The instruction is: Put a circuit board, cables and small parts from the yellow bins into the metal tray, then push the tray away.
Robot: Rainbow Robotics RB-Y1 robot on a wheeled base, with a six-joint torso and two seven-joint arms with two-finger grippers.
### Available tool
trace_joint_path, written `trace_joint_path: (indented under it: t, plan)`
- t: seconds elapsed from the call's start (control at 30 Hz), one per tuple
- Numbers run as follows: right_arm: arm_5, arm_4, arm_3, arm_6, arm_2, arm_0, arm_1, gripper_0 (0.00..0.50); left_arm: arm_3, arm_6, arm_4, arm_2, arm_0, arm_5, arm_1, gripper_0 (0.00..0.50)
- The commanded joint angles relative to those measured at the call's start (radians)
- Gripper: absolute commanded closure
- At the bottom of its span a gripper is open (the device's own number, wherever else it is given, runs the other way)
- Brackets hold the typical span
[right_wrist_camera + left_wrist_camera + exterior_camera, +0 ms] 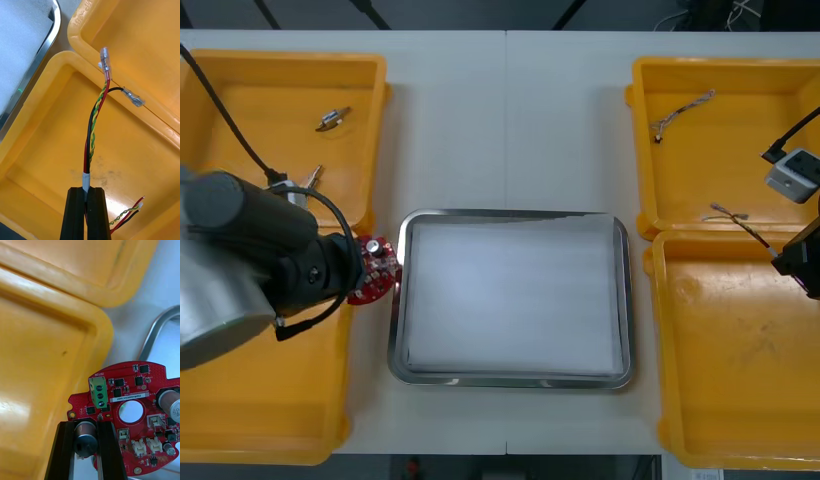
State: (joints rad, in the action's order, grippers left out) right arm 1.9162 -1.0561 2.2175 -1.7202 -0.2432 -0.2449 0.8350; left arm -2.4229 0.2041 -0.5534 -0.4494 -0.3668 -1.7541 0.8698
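The left gripper (85,424), nearest the lens, is clamped on a dark cylindrical component (84,438) of the one round red circuit board (129,390), held just off the left rim of the single metal tray (510,215). Stiff, light and probably fragile, the board looks safer gripped by its bare edge. Right of the tray, the right gripper (86,197) pinches a limp red and yellow cable (92,131) at its taped sleeve. Also counted: four yellow bins (290,58), a second cable (685,108) and two small metal parts (332,118).

Round red circuit board (376,272) just left of metal tray (510,213), red-yellow cable (92,120) (twisted) over yellow bin (131,150)
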Motion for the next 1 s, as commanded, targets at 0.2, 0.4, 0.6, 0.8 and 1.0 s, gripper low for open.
trace_joint_path:
  t: [0.2,0.4,0.6,0.8,1.0]
  plan:
    - [0.004,-0.039,0.034,0.004,0.019,-0.025,-0.014,0.5,-0.042,-0.121,0.205,-0.16,-0.035,-0.051,-0.178,0.5]
    - [0.004,-0.047,0.048,0.007,0.039,-0.025,-0.014,0.5,-0.01,-0.13,0.3,-0.238,-0.035,-0.065,-0.261,0.5]
    - [0.004,-0.047,0.048,0.007,0.039,-0.025,-0.014,0.5,0.053,-0.126,0.372,-0.301,-0.037,-0.062,-0.313,0.5]
    - [0.004,-0.047,0.048,0.007,0.039,-0.025,-0.014,0.5,0.125,-0.123,0.405,-0.328,-0.037,-0.048,-0.341,0.5]
    - [0.004,-0.047,0.048,0.007,0.039,-0.025,-0.014,0.5,0.176,-0.13,0.401,-0.365,-0.037,-0.007,-0.345,0.5]
